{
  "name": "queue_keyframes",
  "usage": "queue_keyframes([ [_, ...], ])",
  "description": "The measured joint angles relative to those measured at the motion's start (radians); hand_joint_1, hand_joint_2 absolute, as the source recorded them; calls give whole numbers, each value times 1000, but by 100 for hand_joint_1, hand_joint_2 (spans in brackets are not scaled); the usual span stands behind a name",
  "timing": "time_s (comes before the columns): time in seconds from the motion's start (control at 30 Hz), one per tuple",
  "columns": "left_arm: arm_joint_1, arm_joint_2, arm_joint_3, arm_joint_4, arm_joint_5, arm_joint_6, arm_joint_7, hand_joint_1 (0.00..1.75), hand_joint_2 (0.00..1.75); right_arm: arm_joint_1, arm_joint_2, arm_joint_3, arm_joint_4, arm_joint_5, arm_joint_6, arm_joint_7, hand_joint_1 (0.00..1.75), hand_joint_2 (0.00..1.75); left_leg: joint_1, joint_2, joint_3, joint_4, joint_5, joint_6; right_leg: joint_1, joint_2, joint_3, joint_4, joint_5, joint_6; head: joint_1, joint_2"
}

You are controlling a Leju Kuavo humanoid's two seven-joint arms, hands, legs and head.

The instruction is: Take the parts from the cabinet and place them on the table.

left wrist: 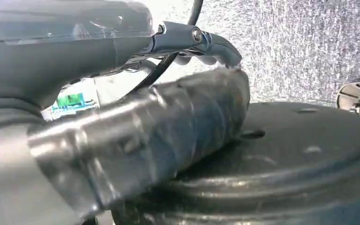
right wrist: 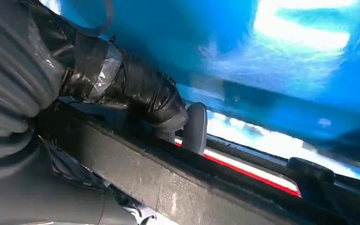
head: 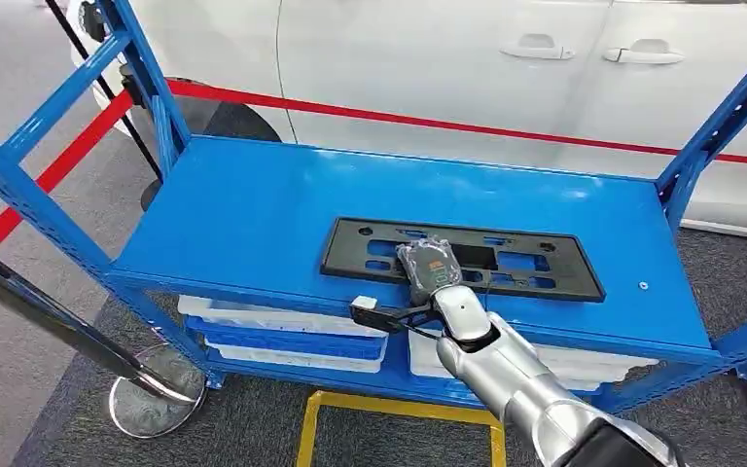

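One black plate frame (head: 462, 258) lies flat on the blue shelf (head: 253, 209), near the front edge, right of middle. My right hand (head: 430, 268) rests on the frame's near middle; in the right wrist view dark fingers (right wrist: 136, 96) curl over the frame's edge (right wrist: 168, 183), so it grips the frame. The hand's back hides its fingers from the head view. My left hand (left wrist: 136, 136) is a blurred grey shape close to the lens, over a dark round base (left wrist: 300, 154); it is open. Two white bins (head: 282, 336) sit on the lower shelf, partly hidden. One chrome post base (head: 151, 399) stands near left, one red barrier belt (head: 428, 122) runs far, before one white car (head: 447, 58), cut off at top.
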Motion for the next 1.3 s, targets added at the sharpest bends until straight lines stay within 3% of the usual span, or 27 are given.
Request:
queue_keyframes([
  [0.27,-9,5,0,6,0,5,14,0,175,0,-2,12,-8,0,8,-6,175,175,-1,0,1,0,0,0,0,0,1,0,0,0,0,0],
  [0.3,-8,4,0,6,0,35,5,0,175,18,-15,15,-19,-13,-102,-20,175,175,0,-1,1,0,0,0,0,0,1,0,0,0,0,0],
  [0.6,-7,4,0,6,10,34,5,0,175,41,-29,14,-60,-55,-146,-45,175,175,0,-1,0,0,0,0,0,0,0,0,0,0,0,0],
  [0.7,-8,3,0,6,25,35,20,0,175,71,-49,-3,-185,-62,-184,-46,175,175,-1,0,-2,0,0,0,0,0,-1,0,0,0,0,0],
  [0.8,-9,2,0,6,30,42,32,0,175,84,-81,-20,-367,139,-238,16,175,175,-3,0,-5,3,-1,2,-7,0,-4,0,1,2,0,0],
  [0.87,-8,3,0,6,31,43,32,0,175,83,-105,-24,-460,196,-238,20,175,175,-4,-1,-6,5,-2,3,-7,0,-4,0,1,2,0,0],
  [1.03,-8,2,0,6,32,45,32,0,175,86,-137,-24,-550,219,-267,16,175,175,-6,-1,-10,11,-5,10,-8,-1,-4,0,2,7,0,0],
  [1.1,-9,2,0,6,34,45,35,0,175,86,-140,-23,-554,221,-293,14,175,175,-9,-1,-10,12,1,16,-10,-1,-3,-3,8,15,0,0],
  [1.13,-10,-2,0,6,35,45,36,0,175,85,-140,-23,-554,223,-309,14,175,175,1,1,-9,-6,13,24,-2,1,-4,-3,10,20,0,0],
  [1.2,-13,-3,0,6,36,46,37,0,175,85,-145,-22,-556,226,-325,14,175,175,6,6,-7,-18,26,32,-7,-2,-28,55,-54,23,2,0],
  [1.27,-12,-3,0,6,37,46,38,0,175,86,-152,-17,-556,238,-334,14,175,175,6,7,-15,-15,28,33,-11,-2,-82,200,-134,31,2,0],
  [1.3,-12,-3,0,6,39,46,38,0,175,87,-154,-15,-556,243,-336,15,175,175,6,7,-18,-13,28,33,-13,-2,-102,251,-155,34,2,0],
])
